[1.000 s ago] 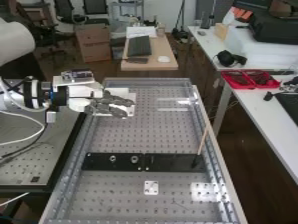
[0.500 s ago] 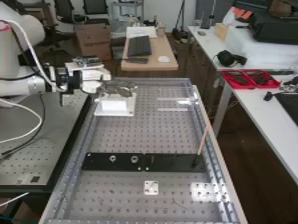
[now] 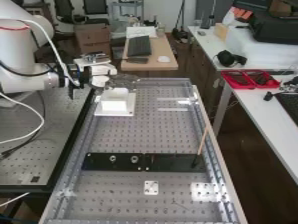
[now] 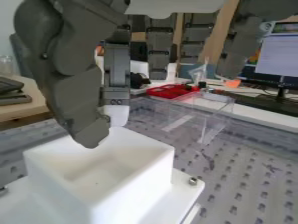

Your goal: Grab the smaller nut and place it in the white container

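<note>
Smaller nut: still on the black plate, not yet picked up. Dark grey robotic hand (image 4: 72, 92) near white, open-topped, box-shaped container (image 4: 136, 186); grip state indeterminable.

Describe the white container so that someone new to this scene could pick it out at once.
Find the long perforated bench and follow it to its far left corner, near the hand. There a flat white plate bears the container, a boxy, open-topped thing. Its solid white walls set it apart from the clear box nearby.
</note>
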You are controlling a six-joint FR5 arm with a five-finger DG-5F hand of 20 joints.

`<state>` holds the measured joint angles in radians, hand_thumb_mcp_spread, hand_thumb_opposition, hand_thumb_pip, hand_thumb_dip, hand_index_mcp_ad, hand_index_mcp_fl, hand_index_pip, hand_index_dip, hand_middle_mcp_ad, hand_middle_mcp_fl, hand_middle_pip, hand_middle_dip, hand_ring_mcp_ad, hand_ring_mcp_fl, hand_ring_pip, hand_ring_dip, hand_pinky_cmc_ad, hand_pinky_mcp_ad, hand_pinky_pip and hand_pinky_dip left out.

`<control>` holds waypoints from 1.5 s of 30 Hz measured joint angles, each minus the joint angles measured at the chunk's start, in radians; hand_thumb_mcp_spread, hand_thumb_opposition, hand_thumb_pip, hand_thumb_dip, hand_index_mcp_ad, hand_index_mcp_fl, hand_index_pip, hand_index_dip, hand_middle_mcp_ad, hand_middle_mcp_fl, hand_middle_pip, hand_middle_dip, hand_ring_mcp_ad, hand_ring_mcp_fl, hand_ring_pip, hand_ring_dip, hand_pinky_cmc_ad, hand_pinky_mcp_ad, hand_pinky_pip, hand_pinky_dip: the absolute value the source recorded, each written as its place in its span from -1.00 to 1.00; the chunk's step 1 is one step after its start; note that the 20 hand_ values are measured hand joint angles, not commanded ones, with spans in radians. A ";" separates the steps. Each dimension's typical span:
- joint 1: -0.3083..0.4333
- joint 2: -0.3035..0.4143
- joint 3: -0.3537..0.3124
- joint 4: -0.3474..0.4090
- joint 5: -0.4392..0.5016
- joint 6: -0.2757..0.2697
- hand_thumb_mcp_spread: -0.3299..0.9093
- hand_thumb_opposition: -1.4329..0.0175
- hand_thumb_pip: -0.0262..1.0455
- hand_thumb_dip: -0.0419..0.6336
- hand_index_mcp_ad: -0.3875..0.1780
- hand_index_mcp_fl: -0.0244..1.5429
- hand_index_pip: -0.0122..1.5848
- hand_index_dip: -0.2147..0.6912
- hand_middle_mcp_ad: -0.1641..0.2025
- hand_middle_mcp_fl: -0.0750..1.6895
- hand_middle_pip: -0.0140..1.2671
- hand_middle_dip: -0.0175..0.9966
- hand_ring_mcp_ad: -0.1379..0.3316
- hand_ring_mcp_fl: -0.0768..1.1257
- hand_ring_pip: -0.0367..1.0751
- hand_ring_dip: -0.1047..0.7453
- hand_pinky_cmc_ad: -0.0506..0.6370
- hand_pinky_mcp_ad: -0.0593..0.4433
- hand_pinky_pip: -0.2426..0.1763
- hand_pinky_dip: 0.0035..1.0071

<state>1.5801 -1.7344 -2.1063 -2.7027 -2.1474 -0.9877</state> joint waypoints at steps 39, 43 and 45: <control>0.061 -0.051 0.059 -0.019 0.034 0.043 0.27 -0.18 0.21 -0.13 -0.31 -0.95 0.62 -0.19 0.21 -0.75 -0.78 -0.56 0.04 -0.86 -0.76 -0.55 0.10 0.34 0.30 -0.54; 0.020 -0.002 0.096 -0.062 0.052 0.064 0.26 -0.18 0.21 -0.13 -0.32 -0.95 0.62 -0.22 0.21 -0.75 -0.78 -0.56 0.03 -0.86 -0.76 -0.55 0.10 0.34 0.27 -0.51; -0.007 0.021 0.122 -0.094 0.059 0.070 0.25 -0.18 0.22 -0.13 -0.30 -0.94 0.61 -0.22 0.24 -0.75 -0.78 -0.56 0.05 -0.86 -0.76 -0.55 0.10 0.34 0.23 -0.52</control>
<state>1.5734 -1.7139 -1.9839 -2.7969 -2.0886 -0.9179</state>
